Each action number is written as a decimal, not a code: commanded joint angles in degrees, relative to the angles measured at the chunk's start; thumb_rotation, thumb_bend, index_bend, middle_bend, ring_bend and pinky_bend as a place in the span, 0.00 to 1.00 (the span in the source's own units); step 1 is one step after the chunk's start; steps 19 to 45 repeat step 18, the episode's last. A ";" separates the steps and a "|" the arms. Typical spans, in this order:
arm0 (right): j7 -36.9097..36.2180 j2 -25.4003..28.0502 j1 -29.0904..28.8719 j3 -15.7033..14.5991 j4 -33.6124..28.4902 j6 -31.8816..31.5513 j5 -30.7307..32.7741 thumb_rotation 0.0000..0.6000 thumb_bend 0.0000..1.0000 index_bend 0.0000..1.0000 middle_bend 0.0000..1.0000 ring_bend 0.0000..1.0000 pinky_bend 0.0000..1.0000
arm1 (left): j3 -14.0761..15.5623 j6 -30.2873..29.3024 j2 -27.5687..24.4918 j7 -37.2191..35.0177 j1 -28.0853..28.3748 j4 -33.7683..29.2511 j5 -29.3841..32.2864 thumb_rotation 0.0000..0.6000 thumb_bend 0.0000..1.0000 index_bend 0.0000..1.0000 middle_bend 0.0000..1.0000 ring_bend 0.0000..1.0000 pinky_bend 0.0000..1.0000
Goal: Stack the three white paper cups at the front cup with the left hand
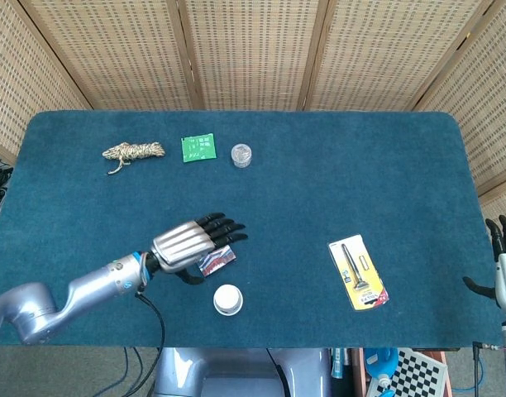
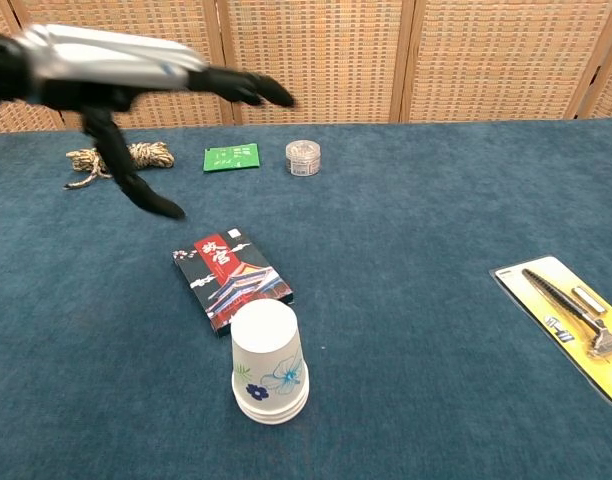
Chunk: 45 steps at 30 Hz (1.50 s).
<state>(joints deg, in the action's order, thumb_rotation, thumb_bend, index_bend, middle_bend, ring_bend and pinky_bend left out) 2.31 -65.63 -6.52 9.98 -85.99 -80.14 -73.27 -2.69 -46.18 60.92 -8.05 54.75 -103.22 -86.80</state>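
Three white paper cups (image 2: pixel 269 362) nested upside down into one stack near front edge of table (image 1: pixel 319 207), just in front of red-and-black card box (image 2: pixel 233 279) in chest view; looks like stacking done, judging by rims bunched at base. Left hand (image 1: pixel 187 248) up and clear of stack, fingers (image 1: pixel 224 225) spread flat, holding nothing, hovering over card box in head view. Right hand (image 1: pixel 505 269) parked off right table edge, fingers level & apart, empty. Best way to finish, as judgement: lift left hand straight up and back toward own side, no sideways sweep, since stack is light, narrow at top and prob. tips w/ slightest brush; keep thumb well away from top cup. Worth checking stack sits plumb, no cup cocked; from chest view seems upright. Surface: dark blue felt-like cloth, likely grippy enough to stop cups sliding. Also on table: rope bundle (image 1: pixel 133 152), green packet (image 1: pixel 198 148) and small clear jar (image 1: pixel 241 155) along far side, razor in yellow blister pack (image 1: pixel 358 271) to right, all well apart from stack. Behind: woven cane screen panels in wood frames. Checkerboard pattern bit visible below front edge, bottom right of head view.
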 commanded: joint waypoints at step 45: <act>1.84 -0.17 0.00 -2.83 -2.65 -1.53 -5.84 1.00 0.00 0.00 0.00 0.00 0.00 | 3.68 -31.83 5.27 8.34 -32.98 11.14 19.91 1.00 0.21 0.00 0.00 0.00 0.00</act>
